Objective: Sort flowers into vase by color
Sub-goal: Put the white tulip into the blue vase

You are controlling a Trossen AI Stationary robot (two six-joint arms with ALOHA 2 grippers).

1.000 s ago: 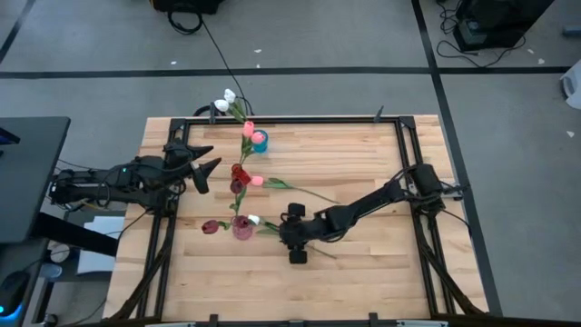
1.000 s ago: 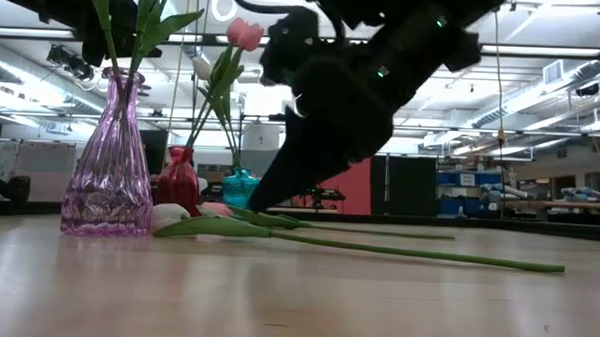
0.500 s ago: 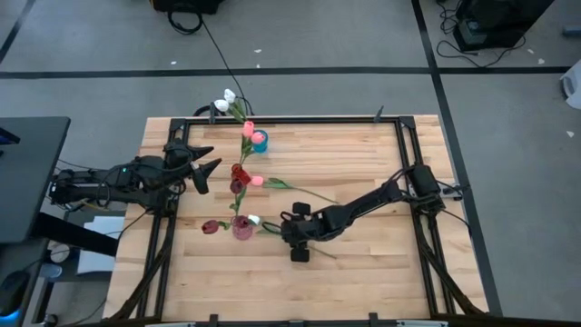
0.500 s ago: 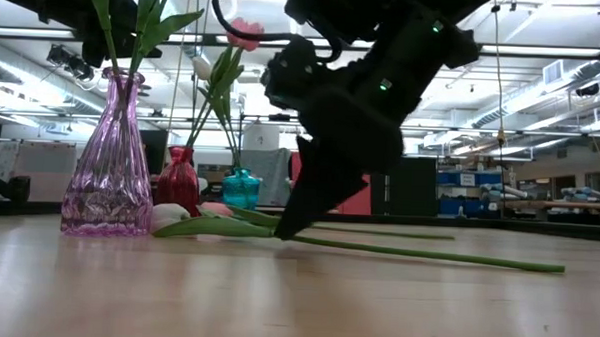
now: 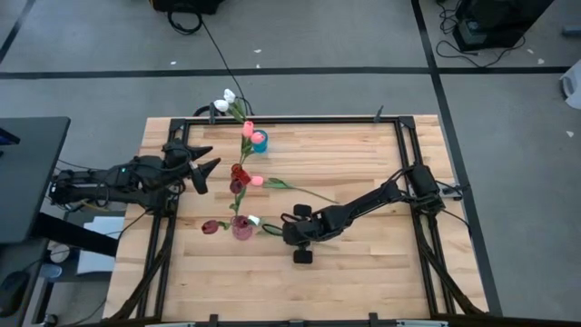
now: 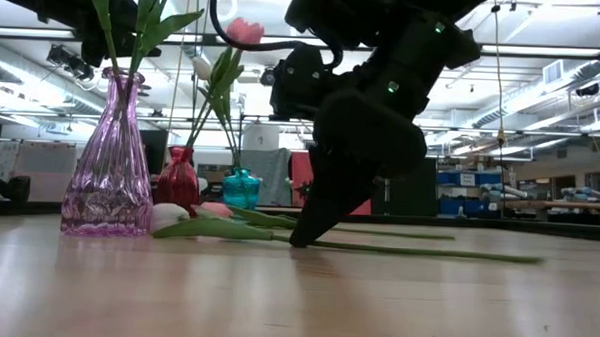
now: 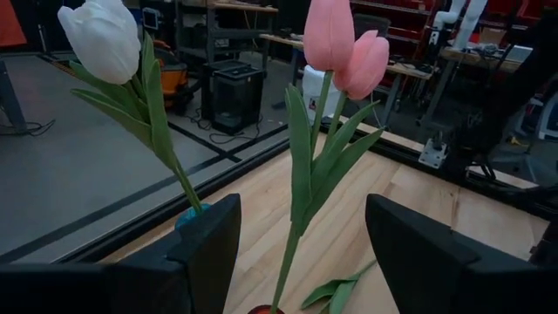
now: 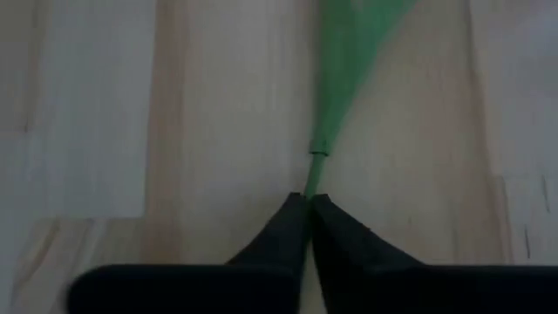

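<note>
White tulip [image 6: 168, 216]: we find it lying flat on the table [image 5: 363, 272], head just beside the purple vase [image 6: 107, 162], stem running off toward 3 o'clock in the low view.
Stem: in the right wrist view the stem [image 8: 316, 166] enters the fingertips; we read it as pinched.
Right gripper [image 5: 292, 233]: at 4 o'clock of the purple vase in the high view, tips down at the wood, fingers together on the stem.
Change: a second ago the tips stood nearer the leaves; we now log them further along the stem, closed on it where before they only hovered over it.
Meaning: we judge the grasp made, the lift next; flower not yet sorted.
Pink tulip on table [image 5: 257, 180]: at 12 o'clock of the gripper, unsorted.
Vases: red vase [image 6: 178, 179] and teal vase [image 6: 241, 187] behind, each holding flowers.
Left gripper [image 5: 201, 170]: waiting at 10 o'clock of the purple vase, fingers apart, unchanged.
</note>
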